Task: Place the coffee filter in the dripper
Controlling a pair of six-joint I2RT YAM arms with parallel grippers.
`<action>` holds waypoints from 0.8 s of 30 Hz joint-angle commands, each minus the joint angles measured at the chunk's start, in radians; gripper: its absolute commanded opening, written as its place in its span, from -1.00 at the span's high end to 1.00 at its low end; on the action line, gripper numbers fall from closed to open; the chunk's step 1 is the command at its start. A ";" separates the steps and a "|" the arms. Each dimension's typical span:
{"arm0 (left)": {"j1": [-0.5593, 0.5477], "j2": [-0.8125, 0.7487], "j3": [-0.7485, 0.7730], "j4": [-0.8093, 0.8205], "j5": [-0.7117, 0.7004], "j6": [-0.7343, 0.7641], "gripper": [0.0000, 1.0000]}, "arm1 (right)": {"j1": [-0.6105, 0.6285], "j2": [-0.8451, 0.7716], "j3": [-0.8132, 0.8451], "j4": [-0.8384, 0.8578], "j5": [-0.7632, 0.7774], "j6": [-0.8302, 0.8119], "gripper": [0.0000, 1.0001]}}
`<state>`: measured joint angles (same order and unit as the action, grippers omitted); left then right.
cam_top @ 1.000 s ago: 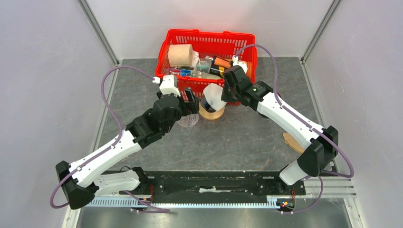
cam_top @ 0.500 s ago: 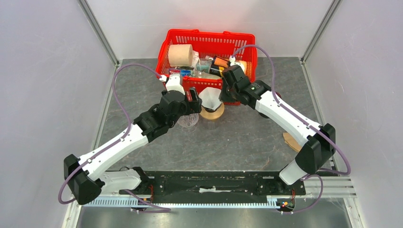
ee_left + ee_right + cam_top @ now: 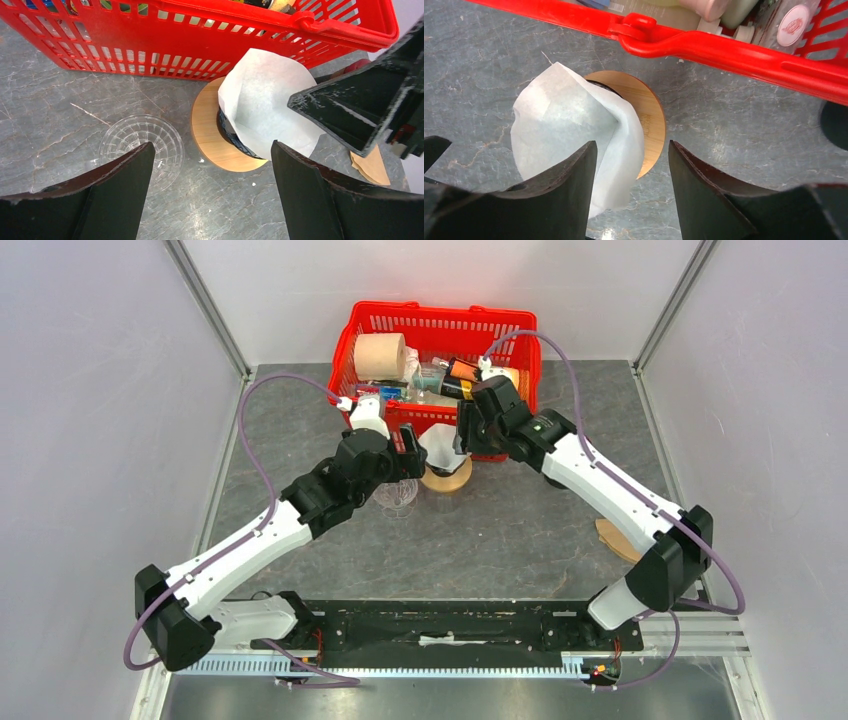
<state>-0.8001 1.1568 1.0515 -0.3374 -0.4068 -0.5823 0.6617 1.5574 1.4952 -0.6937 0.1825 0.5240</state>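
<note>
Since the coffee filter (image 3: 265,107) in the dripper (image 3: 210,135) is judged light, limp paper, its raised rim is advised for pinching; left gripper (image 3: 212,150) and right gripper (image 3: 632,147) are found spread wide, empty.

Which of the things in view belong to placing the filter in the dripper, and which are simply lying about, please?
For the job:
coffee filter, white, already resting loosely in the dripper
dripper, on its round wooden base

Lying about:
red basket of assorted items
clear dish beside the dripper
brown paper off to one side
</note>
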 commanded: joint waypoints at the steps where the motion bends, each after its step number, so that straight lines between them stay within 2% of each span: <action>1: 0.004 -0.027 -0.003 0.036 0.020 -0.011 -0.86 | 0.001 -0.087 0.061 0.014 0.027 -0.075 -0.26; 7: 0.004 -0.119 -0.055 0.020 -0.008 -0.016 -0.87 | 0.017 -0.136 0.080 0.026 -0.025 -0.139 -0.16; 10: 0.004 -0.170 -0.094 -0.005 -0.040 -0.016 -0.87 | 0.064 -0.105 0.130 0.005 -0.059 -0.207 -0.05; 13: 0.004 -0.219 -0.132 -0.061 -0.088 -0.038 -0.87 | 0.118 -0.032 0.215 -0.066 -0.014 -0.258 0.00; 21: 0.004 -0.354 -0.233 -0.147 -0.184 -0.060 -0.88 | 0.137 0.180 0.420 -0.278 0.045 -0.261 0.46; 24: 0.004 -0.380 -0.256 -0.164 -0.208 -0.063 -0.88 | 0.138 0.224 0.452 -0.305 0.059 -0.263 0.59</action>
<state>-0.7998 0.8127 0.8181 -0.4740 -0.5346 -0.6109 0.8009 1.7401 1.8793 -0.8967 0.2031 0.2878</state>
